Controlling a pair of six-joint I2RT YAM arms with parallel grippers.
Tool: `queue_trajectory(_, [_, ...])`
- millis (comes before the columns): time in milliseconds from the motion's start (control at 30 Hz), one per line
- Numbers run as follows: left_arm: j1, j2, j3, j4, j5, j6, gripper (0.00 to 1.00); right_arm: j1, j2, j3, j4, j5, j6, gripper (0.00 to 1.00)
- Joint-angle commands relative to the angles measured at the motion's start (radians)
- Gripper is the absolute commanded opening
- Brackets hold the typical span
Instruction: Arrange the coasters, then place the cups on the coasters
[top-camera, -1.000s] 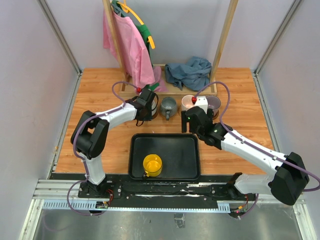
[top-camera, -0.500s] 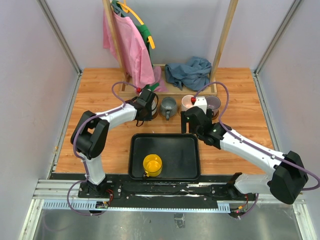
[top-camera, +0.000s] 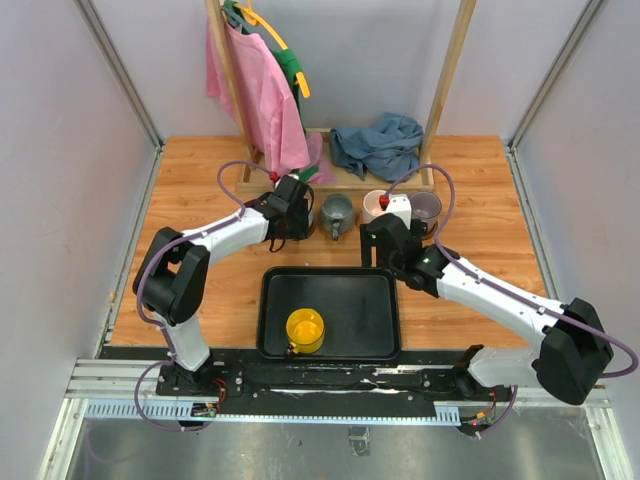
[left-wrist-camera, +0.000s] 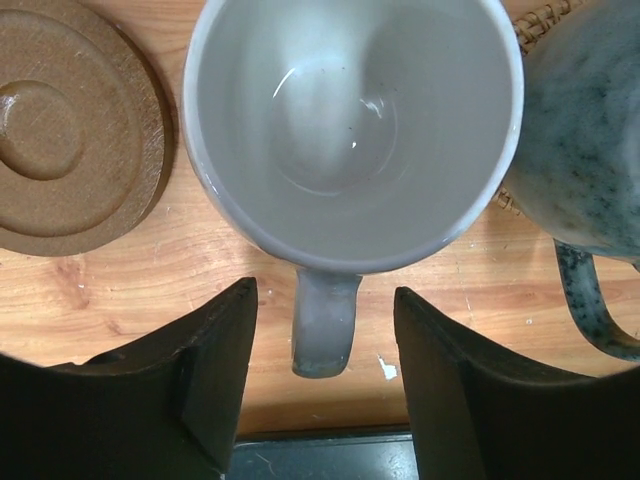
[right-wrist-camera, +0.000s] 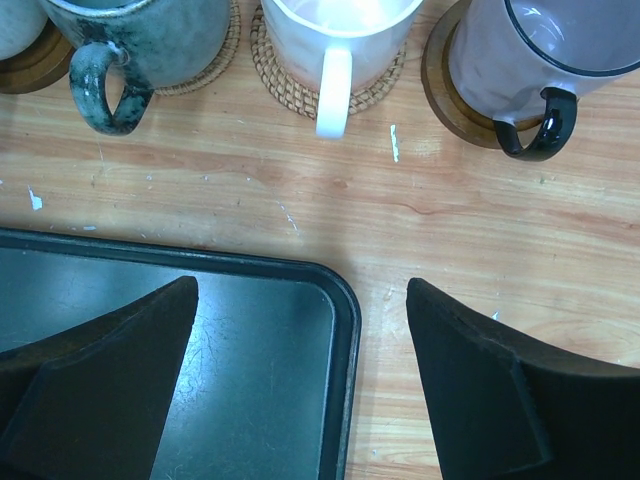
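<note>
- A yellow cup (top-camera: 305, 330) stands in the black tray (top-camera: 380, 340), well apart from the other cups.
- The right gripper (right-wrist-camera: 300, 290) hangs over the tray's far corner, jaws wide, holding nothing.
- The left gripper (left-wrist-camera: 325, 295) is partly open. Its fingers (left-wrist-camera: 215, 370) straddle the white cup's (left-wrist-camera: 350, 120) handle with a gap on each side.
- A bare coaster (left-wrist-camera: 70, 120) lies just left of the white cup, cut off at the frame edge.
- The grey cup (right-wrist-camera: 140, 40) and pink cup (right-wrist-camera: 340, 30) each sit on a woven coaster (right-wrist-camera: 215, 60). The purple cup (right-wrist-camera: 560, 50) sits on a brown coaster (right-wrist-camera: 445, 95).
- From above, the left gripper hides the white cup. Its coaster shows only as a brown sliver.
- Farthest back are a blue cloth (top-camera: 378, 145) and a wooden rack (top-camera: 448, 75).
</note>
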Motion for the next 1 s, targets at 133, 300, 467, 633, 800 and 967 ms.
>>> queue_trajectory(133, [-0.006, -0.103, -0.027, -0.014, -0.003, 0.009, 0.68, -0.023, 0.010, 0.008, -0.021, -0.003, -0.007, 0.86])
queue_trajectory(300, [-0.026, -0.205, -0.062, -0.036, 0.001, 0.002, 0.78, -0.023, 0.005, -0.003, -0.024, 0.002, -0.009, 0.86])
queue_trajectory(467, [-0.060, -0.354, -0.156, -0.034, 0.025, 0.013, 0.79, -0.023, 0.007, -0.004, -0.025, 0.006, -0.010, 0.86])
queue_trajectory(633, [-0.122, -0.584, -0.334, 0.003, 0.059, 0.052, 0.82, -0.024, 0.007, -0.004, -0.023, -0.001, -0.011, 0.86])
queue_trajectory(800, [-0.154, -0.795, -0.493, -0.010, 0.125, 0.004, 0.82, -0.027, 0.023, -0.005, -0.011, -0.034, 0.000, 0.87])
queue_trajectory(967, [-0.215, -0.922, -0.571, -0.031, 0.211, -0.058, 0.84, -0.029, 0.050, -0.009, -0.017, -0.085, 0.025, 0.87])
